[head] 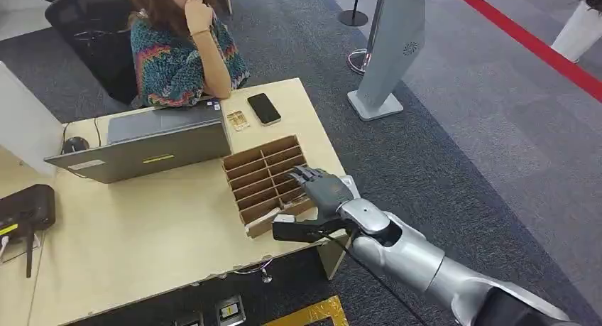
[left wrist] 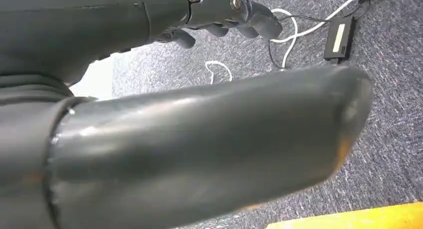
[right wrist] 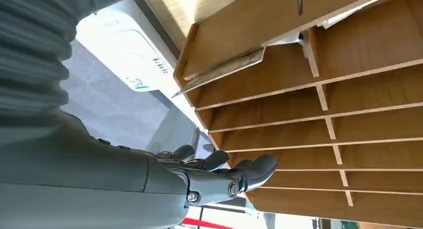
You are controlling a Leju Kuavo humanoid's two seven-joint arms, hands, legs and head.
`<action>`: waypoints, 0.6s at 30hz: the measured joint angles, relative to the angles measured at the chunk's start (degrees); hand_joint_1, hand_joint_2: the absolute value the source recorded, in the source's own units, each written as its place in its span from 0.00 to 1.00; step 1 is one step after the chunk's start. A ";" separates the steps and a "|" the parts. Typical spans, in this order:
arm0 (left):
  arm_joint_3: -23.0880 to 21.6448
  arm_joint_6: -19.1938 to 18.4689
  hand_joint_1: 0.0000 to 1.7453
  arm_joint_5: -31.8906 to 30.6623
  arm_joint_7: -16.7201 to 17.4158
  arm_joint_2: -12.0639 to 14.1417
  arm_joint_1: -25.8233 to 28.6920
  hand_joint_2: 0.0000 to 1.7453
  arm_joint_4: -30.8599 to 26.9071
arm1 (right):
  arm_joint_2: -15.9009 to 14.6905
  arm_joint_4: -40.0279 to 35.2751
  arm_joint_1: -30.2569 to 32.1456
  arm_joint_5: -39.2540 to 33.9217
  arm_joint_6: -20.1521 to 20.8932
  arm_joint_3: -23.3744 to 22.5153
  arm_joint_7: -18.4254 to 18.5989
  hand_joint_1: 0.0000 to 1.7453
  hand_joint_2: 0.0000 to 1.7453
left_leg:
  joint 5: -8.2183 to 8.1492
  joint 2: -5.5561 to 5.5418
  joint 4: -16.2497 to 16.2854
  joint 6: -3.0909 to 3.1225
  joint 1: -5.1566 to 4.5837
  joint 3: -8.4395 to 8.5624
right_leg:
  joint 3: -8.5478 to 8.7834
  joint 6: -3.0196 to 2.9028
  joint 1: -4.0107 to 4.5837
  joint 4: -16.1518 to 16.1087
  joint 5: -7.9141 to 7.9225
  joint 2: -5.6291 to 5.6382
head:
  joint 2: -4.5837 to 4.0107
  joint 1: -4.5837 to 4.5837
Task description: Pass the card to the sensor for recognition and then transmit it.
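Grey office carpet (head: 454, 148) ran around a pale wooden worktop (head: 142, 234). A person (head: 177, 63) sat behind an open laptop (head: 149, 145) on the far side.

The right robot hand (head: 323, 191) hovered over the near right corner of a wooden slotted rack (head: 259, 177). Its fingers (right wrist: 259, 166) were spread and lightly bent, grasping nothing. The card (right wrist: 222, 69) leaned thin and pale in the rack's end slot, close to the heel of the hand and not under the fingertips. Nothing was touching it.

The left robot hand (left wrist: 164, 14) hung beside the body above the carpet with nothing in it. Its fingers were loosely bent, and it was released, not clenched.

The step in hand looked like the pick itself, with the showing and handing over yet to come. To do it well, the hand probably needed to draw back toward that end slot. The fingertips should then come down along the card's free upper edge, not onto the dividers. The card was thin and propped at a slant, so a thumb-and-finger pinch on the raised edge seemed safer than a full wrap, which could press it flat into the slot. Lifting it out along the slot should keep it from snagging on the wood.

A black box (head: 25, 209) sat far to the hand's left on the worktop. Whether it was the sensor could not be told.
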 joint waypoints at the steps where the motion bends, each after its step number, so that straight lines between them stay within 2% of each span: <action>1: 0.00 0.00 0.00 0.00 0.00 0.00 0.01 0.00 0.00 | 0.04 0.17 -0.02 0.00 -0.07 0.11 0.13 0.08 1.00 | 0.00 0.00 0.00 0.00 0.00 0.00 | 0.00 0.00 0.00 0.00 0.00 0.00 | 0.00 0.00; 2: 0.00 0.00 0.00 0.00 0.00 0.00 0.01 0.00 0.00 | 0.07 0.29 -0.01 0.00 -0.13 0.20 0.17 0.87 1.00 | 0.00 0.00 0.00 0.00 0.00 0.00 | 0.00 0.00 0.00 0.00 0.00 0.00 | 0.00 0.00; 3: 0.00 0.00 0.00 0.00 0.00 0.00 0.01 0.00 -0.02 | 0.11 0.39 -0.01 0.00 -0.18 0.24 0.20 0.87 1.00 | 0.00 0.00 0.00 0.00 0.00 0.00 | 0.00 0.00 0.00 0.00 0.00 0.00 | 0.00 0.00; 4: 0.00 0.00 0.00 0.00 0.00 0.00 0.01 0.00 -0.04 | 0.15 0.48 -0.01 0.00 -0.26 0.24 0.24 1.00 1.00 | 0.00 0.00 0.00 0.00 0.00 0.00 | 0.00 0.00 0.00 0.00 0.00 0.00 | 0.00 0.00; 18: 0.00 -0.07 0.00 0.04 0.04 0.04 0.09 0.00 -0.46 | 1.11 1.99 -0.56 -0.72 0.26 0.50 -0.04 1.00 1.00 | 0.00 0.00 0.00 0.00 0.00 0.00 | 0.00 0.00 0.00 0.00 0.00 -0.01 | 0.00 0.00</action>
